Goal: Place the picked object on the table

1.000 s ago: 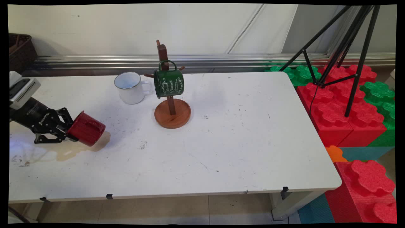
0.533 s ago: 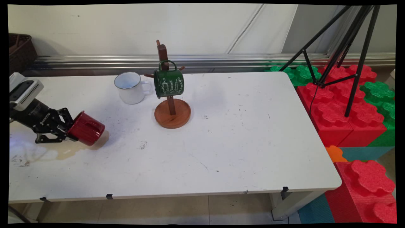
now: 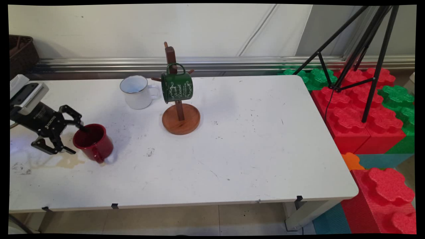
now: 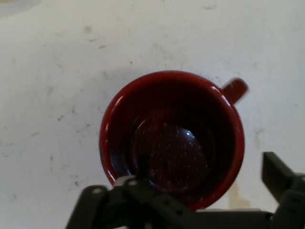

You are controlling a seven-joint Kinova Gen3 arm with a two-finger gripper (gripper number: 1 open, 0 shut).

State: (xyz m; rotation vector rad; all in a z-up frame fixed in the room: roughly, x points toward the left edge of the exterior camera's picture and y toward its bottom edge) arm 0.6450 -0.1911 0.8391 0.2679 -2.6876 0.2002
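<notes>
Released the glossy red ceramic mug [image 3: 94, 144] since a moment before: then tilted in the grip, now upright on the white desk [image 3: 232, 149] at its left. Black two-finger gripper [image 3: 73, 137] jaws spread wide, one finger inside the rim, one outside.
</notes>
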